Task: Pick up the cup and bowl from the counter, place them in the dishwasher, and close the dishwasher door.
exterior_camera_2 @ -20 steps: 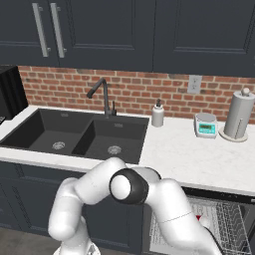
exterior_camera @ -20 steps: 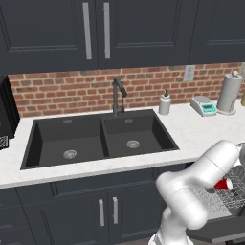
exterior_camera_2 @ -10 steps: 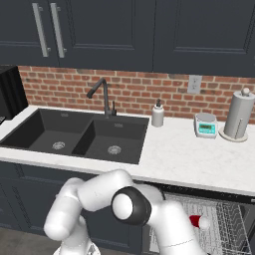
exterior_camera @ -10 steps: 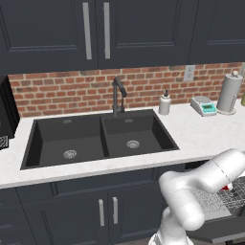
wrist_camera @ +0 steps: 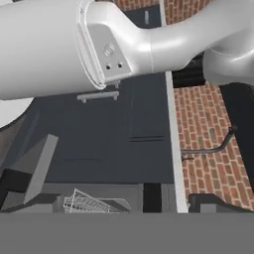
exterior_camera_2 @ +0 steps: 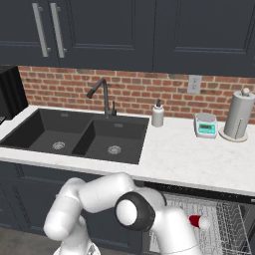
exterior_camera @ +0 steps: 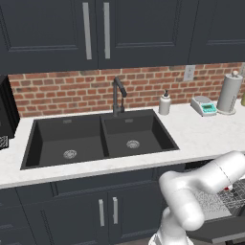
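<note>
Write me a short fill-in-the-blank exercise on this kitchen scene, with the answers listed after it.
1. The small red cup lies in the pulled-out grey wire ____ of the dishwasher.
2. The black double sink is set into the white, faintly marbled stone ____.
3. The white soap dispenser bottle stands in front of the red ____ wall.

Missing words: rack; counter; brick

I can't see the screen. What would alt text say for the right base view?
A white robot arm bends low in front of an open dishwasher, where a red cup lies on the wire rack. Behind it, a white counter holds a black double sink, soap bottle, small scale and paper towel roll against a brick wall.
</note>
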